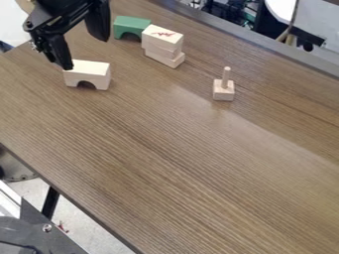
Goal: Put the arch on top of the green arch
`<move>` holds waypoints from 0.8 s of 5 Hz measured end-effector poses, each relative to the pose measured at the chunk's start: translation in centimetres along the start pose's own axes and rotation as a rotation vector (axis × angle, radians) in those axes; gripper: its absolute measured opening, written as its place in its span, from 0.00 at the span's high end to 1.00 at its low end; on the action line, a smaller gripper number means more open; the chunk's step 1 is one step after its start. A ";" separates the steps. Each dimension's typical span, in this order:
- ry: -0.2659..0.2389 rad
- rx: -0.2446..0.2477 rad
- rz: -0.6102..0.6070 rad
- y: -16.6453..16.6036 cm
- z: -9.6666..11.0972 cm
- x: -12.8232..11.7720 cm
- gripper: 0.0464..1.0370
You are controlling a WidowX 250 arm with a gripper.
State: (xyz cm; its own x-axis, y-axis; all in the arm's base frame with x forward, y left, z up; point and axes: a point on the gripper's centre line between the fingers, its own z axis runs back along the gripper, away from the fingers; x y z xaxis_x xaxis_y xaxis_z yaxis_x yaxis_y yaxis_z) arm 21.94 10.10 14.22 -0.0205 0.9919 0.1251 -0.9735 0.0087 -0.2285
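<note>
Two arches stand on their feet with the hollow underneath: the plain wooden arch (96, 69), the one to be lifted, lies just under the camera side of the pincer (86, 53), and the green arch (131, 24) is seen beyond the pincer. The pincer's fingers (61, 53) are held apart with nothing gripped, one tip over or beside the top edge of the plain arch; whether the wood is touched cannot be told. By this placing a grasp seems to be prepared, though the arch would still have to be brought properly between the fingers.

A flat top is presented by the green arch, so an upright load should be carried well, provided that it is squared and lowered level. Close against or just beside it stands the block stack (163, 43), by which one side of the approach is crowded—a wide finger or a skewed arch could knock the upper block. A higher lift is therefore advised, with the descent made from straight above.

More room for turning is offered on the camera side of the pincer, over the table (165, 149); the table's edge runs near behind it. The peg block (224, 90), well off to the side—beyond the stack—should not be met.
</note>
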 end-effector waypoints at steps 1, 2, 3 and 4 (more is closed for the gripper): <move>0.012 0.021 0.003 0.3 -0.6 -0.2 0.04; 0.020 0.024 0.054 -1.5 -2.4 1.4 0.04; 0.018 0.035 0.078 -2.8 -3.5 2.3 0.04; 0.026 0.052 0.082 -3.1 -4.6 2.5 0.04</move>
State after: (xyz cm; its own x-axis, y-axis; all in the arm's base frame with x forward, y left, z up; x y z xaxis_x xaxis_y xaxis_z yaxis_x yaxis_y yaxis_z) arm 25.96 13.17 10.83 -0.0956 0.9919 0.0832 -0.9793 -0.0788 -0.1866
